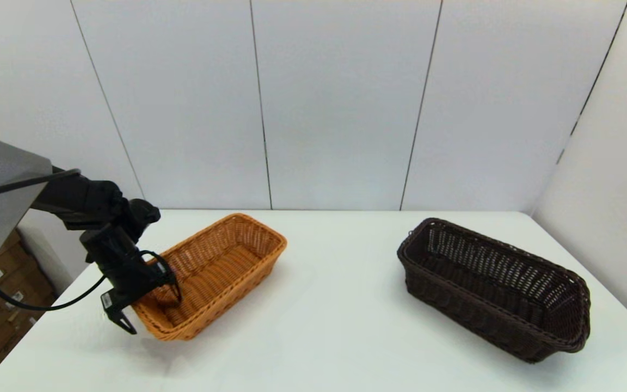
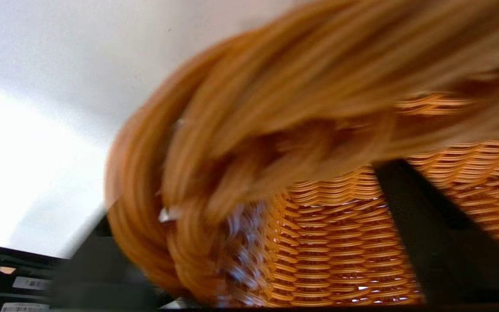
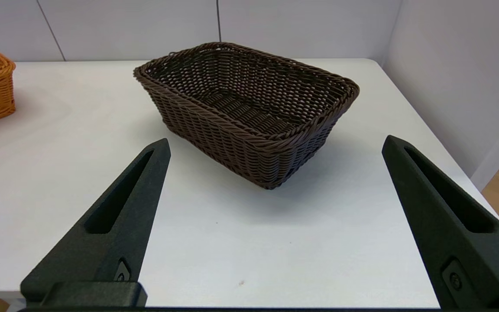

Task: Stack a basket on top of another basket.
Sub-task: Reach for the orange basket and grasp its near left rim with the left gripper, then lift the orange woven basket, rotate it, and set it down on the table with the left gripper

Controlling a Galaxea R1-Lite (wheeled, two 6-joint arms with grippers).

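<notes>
The orange-tan basket (image 1: 221, 267) sits at the table's left, the dark brown basket (image 1: 455, 302) at the right, both resting on the table and well apart. My left gripper (image 1: 150, 313) is at the orange-tan basket's near-left end, open, one finger inside and one outside its wall. In the left wrist view the braided rim (image 2: 319, 86) fills the space between the fingers (image 2: 427, 225). My right gripper (image 3: 275, 141) is open and empty, held back from the dark brown basket (image 3: 249, 99); it is outside the head view.
The white table (image 1: 335, 326) has bare surface between the two baskets. White wall panels close the back and right side. Cardboard boxes (image 1: 8, 272) stand on the floor beyond the table's left edge.
</notes>
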